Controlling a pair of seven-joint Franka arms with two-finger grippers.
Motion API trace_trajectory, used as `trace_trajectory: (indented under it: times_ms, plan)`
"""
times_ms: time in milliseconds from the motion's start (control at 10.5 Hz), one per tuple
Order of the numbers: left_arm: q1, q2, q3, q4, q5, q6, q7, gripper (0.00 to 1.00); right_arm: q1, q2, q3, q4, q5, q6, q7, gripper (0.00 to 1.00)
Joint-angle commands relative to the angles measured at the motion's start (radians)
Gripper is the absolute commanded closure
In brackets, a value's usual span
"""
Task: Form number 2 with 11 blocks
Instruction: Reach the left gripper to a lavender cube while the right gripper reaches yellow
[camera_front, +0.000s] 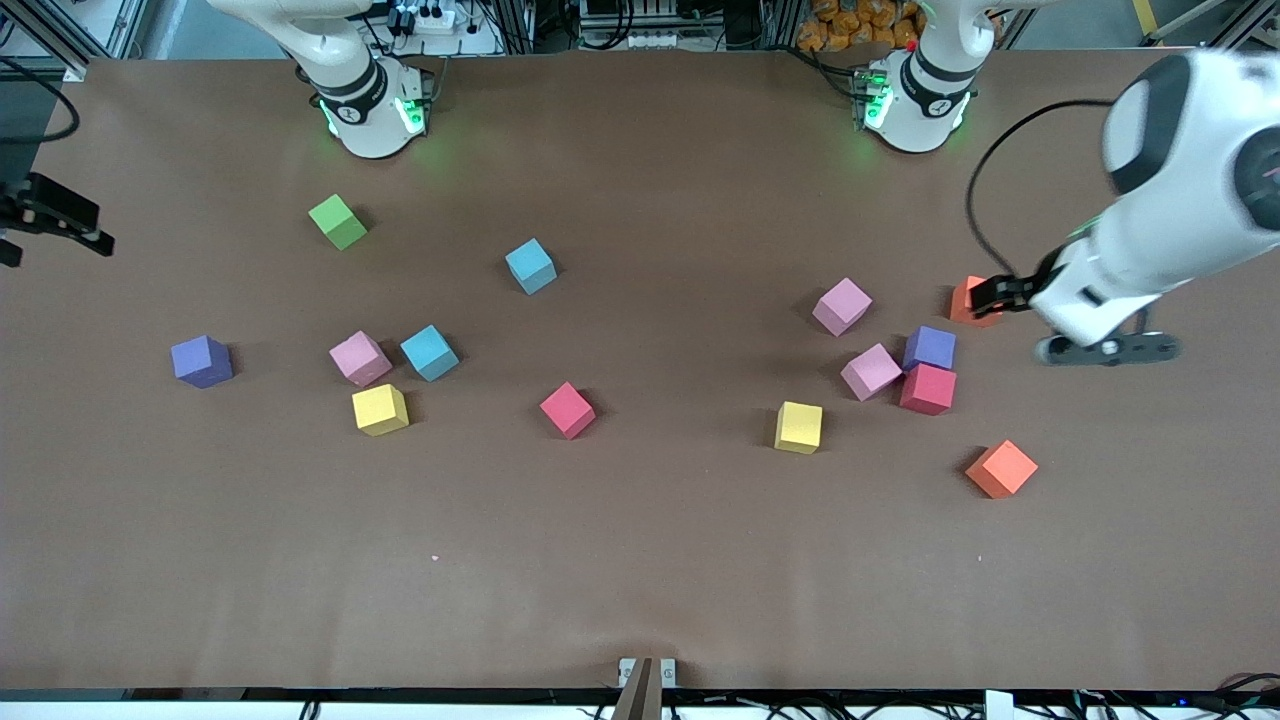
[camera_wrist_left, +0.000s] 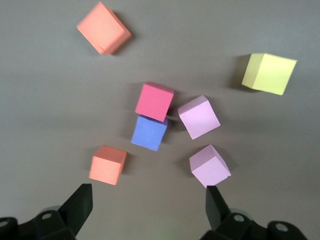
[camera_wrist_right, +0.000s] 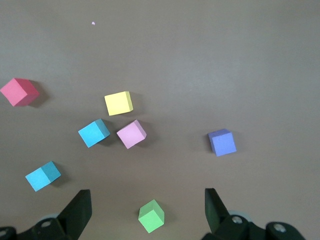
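Note:
The blocks lie scattered, and no number 2 shows. At the left arm's end are an orange block (camera_front: 972, 300), two pink blocks (camera_front: 841, 306) (camera_front: 870, 371), a purple block (camera_front: 930, 347) touching a red block (camera_front: 927, 389), a yellow block (camera_front: 798, 427) and another orange block (camera_front: 1001, 468). Toward the right arm's end lie two light blue blocks (camera_front: 530, 265) (camera_front: 429, 352), a pink block (camera_front: 360, 358), a yellow block (camera_front: 380, 409), a red block (camera_front: 567, 410) and a purple block (camera_front: 201, 361). My left gripper (camera_wrist_left: 148, 197) hangs open and empty over bare table by the first orange block (camera_wrist_left: 107, 165); both of its fingers (camera_front: 1000, 292) show. My right gripper (camera_wrist_right: 147, 192) hangs open and empty, high up.
A green cube (camera_front: 338, 221) sits near the right arm's base and shows below my right gripper's fingers (camera_wrist_right: 151, 216). The brown table (camera_front: 640, 560) is bare along the edge nearest the front camera. A small bracket (camera_front: 647, 672) sits at that edge.

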Motion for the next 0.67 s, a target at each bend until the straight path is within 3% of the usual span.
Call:
trace_trajectory:
  times_ms: [0,287,574]
  plan:
    - [0.000,-0.033,-0.064,-0.179,-0.019,0.147,-0.188,0.00,0.030,0.052,0.002,-0.004,-0.004,0.017,0.010,0.00]
    - [-0.001,-0.010,-0.166,-0.352,-0.020,0.366,-0.473,0.00,0.046,0.132,0.003,-0.004,0.005,0.038,0.010,0.00]
    - [-0.008,0.040,-0.180,-0.409,-0.020,0.441,-0.602,0.00,0.088,0.221,0.003,-0.004,0.005,0.112,0.010,0.00]
